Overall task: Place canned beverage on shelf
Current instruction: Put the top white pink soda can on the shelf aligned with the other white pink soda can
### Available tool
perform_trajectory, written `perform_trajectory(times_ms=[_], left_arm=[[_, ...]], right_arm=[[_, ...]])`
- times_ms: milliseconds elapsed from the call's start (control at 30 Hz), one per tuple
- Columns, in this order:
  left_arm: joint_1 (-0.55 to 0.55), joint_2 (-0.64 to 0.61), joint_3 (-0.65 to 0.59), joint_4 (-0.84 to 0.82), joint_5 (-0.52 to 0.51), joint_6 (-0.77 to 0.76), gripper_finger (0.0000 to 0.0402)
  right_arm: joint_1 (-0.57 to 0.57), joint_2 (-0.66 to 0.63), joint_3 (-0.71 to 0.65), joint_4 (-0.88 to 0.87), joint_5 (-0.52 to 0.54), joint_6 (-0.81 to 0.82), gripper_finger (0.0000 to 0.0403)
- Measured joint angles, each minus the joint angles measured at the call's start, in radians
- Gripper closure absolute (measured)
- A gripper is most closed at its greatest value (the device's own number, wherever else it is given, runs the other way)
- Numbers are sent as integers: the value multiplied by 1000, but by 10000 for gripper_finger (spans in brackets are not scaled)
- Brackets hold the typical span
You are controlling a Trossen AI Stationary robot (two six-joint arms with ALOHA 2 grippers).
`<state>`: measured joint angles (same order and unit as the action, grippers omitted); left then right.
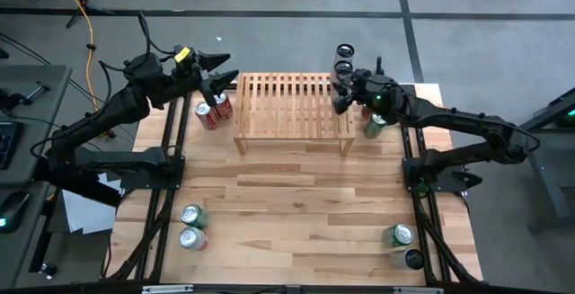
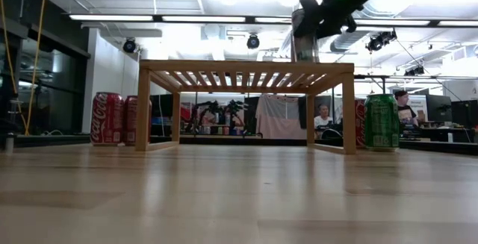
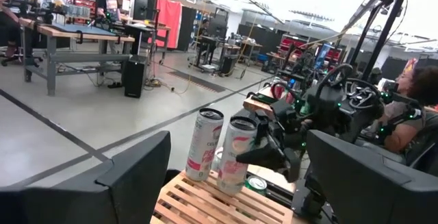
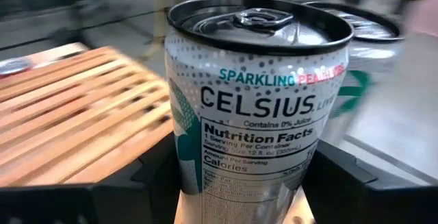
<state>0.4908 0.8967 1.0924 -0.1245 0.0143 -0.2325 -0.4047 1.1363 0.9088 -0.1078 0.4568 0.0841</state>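
The light-wood slatted shelf (image 1: 292, 110) stands at the far middle of the table. At its far right corner are two tall white cans. My right gripper (image 1: 341, 96) is shut on the nearer one (image 4: 253, 101), whose base is about level with the shelf top (image 2: 302, 39). The other can (image 3: 204, 145) stands just beyond it. My left gripper (image 1: 220, 74) hangs open, high above the shelf's far left corner, over two red cans (image 1: 214, 111), with nothing between its fingers (image 3: 130, 176). My right gripper pinches the white can's round side wall (image 4: 198, 176) between its two fingers, one on each opposite side, around the can's middle. The fingers come nearly level from the table's right side. The can stays upright, top up; whether its base rests on the slats, I cannot tell.
A green can (image 1: 373, 125) stands on the table just right of the shelf. Two more cans (image 1: 191, 227) stand near the front left, and a green can (image 1: 398, 236) and a dark one (image 1: 413, 259) near the front right. Bare wood lies between them.
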Motion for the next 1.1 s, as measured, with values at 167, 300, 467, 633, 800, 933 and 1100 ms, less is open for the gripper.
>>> perform_trajectory(times_ms=[167, 300, 467, 633, 800, 933, 1100], left_arm=[[0, 0, 0, 1, 0, 0, 69], [0, 0, 0, 1, 0, 0, 69], [0, 0, 0, 2, 0, 0, 69], [0, 0, 0, 3, 0, -1, 69], [0, 0, 0, 3, 0, -1, 69], [0, 0, 0, 3, 0, -1, 69], [0, 0, 0, 11, 0, -1, 69]], right_arm=[[-90, -49, -28, -8, -189, -55, 175], [-161, -54, -28, 3, -332, -98, 175], [-237, -42, -29, 4, -469, -112, 175], [-284, -42, -29, 24, -500, -133, 175], [-298, -37, -29, 23, -541, -136, 175], [-298, -26, -29, 26, -545, -142, 175], [-297, -18, -29, 22, -544, -145, 167]])
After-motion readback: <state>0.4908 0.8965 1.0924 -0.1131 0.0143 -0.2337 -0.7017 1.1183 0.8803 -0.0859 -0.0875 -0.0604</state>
